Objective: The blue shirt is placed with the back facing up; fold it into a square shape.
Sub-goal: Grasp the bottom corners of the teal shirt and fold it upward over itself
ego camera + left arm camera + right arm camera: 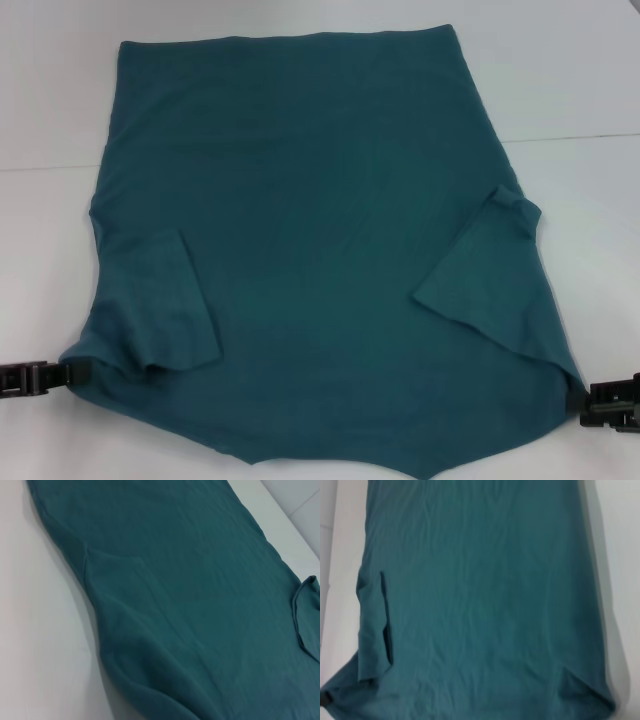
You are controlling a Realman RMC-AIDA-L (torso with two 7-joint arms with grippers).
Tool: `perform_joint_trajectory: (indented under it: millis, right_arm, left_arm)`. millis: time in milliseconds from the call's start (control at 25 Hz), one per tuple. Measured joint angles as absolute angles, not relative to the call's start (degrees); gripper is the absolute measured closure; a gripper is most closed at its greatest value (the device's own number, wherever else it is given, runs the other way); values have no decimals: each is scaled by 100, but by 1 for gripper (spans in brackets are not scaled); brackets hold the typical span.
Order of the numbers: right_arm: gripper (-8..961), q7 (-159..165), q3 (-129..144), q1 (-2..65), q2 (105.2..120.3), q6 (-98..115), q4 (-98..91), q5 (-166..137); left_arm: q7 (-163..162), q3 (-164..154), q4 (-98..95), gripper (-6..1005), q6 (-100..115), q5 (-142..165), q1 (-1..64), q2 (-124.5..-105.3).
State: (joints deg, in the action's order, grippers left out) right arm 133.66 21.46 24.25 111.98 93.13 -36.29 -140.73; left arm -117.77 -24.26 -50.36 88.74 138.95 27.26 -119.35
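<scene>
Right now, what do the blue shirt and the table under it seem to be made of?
The blue shirt looks like soft matte knit fabric, perhaps cotton: it wrinkles, drapes, and its sleeves fold flat. The table seems a smooth, hard, pale surface with slight sheen; the exact material is unclear. The left claw and right claw, at its near corners, look like black plastic or metal.

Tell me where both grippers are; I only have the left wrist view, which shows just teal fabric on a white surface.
Observer: In the head view the left gripper sits at the blue shirt's near left corner, and the right gripper at its near right corner.
Operator: Are the sleeves spread out?
Observer: No. The left sleeve and the right sleeve are both folded inward onto the shirt's back.
</scene>
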Motion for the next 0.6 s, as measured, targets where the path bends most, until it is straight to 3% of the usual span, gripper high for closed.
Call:
perform_joint_trajectory:
  millis: [280, 600]
  right_arm:
    - [538, 13456, 2278, 2429, 11180, 9310, -3630, -14186]
    - [539, 13439, 2290, 2497, 11258, 9144, -3629, -14215]
  left_arm:
    - [-11776, -2426, -5036, 973, 8877, 13895, 2743, -11935]
    - [-11771, -2426, -5033, 973, 8877, 13895, 2753, -11935]
